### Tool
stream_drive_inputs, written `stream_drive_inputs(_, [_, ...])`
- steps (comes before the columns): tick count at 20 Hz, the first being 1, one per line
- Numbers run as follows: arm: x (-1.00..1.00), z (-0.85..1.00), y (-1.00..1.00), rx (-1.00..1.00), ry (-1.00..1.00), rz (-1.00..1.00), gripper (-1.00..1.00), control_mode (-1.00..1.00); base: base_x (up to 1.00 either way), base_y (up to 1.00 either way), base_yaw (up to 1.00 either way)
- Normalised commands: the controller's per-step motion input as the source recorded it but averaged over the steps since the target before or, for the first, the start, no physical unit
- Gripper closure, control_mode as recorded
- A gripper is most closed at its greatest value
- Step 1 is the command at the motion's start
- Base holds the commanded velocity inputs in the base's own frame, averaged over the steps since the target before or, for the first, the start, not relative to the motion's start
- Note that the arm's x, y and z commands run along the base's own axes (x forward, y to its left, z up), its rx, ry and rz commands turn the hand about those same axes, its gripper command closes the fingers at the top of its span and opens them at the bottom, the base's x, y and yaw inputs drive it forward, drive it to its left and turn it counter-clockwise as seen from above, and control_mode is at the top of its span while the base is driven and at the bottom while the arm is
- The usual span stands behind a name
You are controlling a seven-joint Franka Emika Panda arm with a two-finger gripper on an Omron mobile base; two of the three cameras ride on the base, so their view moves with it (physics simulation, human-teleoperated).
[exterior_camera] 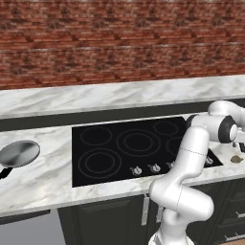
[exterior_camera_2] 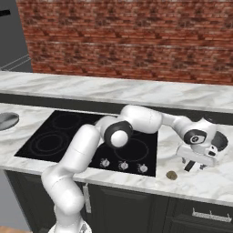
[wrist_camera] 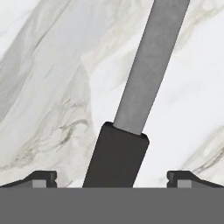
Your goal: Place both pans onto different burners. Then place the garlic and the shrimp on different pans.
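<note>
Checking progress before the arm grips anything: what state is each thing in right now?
Gripper: open, astride a pan handle, not closed on it.
Silver pan: on the counter left of the cooktop, not on a burner.
Cooktop: bare, no pan on any burner.
Garlic: on the counter, right of the cooktop.

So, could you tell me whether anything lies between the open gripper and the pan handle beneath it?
Nothing visible does. In the hand view the handle runs straight up between the fingertips of the open gripper, with only bare marble counter on either side.
</note>
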Motion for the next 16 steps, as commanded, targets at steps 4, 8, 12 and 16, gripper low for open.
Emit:
stream_drive_inputs(4, [0.09, -0.1, 0.01, 0.0, 0.0, -0.01, 1.0, -1.0, 0.0, 0.0, 0.0])
stream_drive_inputs(8, [0.0, 0.0, 0.0, 0.0, 0.0, 0.0, 1.0, -1.0, 0.0, 0.0, 0.0])
stream_drive_inputs(12, [0.0, 0.08, 0.09, 0.0, 0.0, 0.0, 1.0, -1.0, 0.0, 0.0, 0.0])
stream_drive_inputs(16, [-0.01, 0.36, 0.31, 0.0, 0.0, 0.0, 1.0, -1.0, 0.0, 0.0, 0.0])
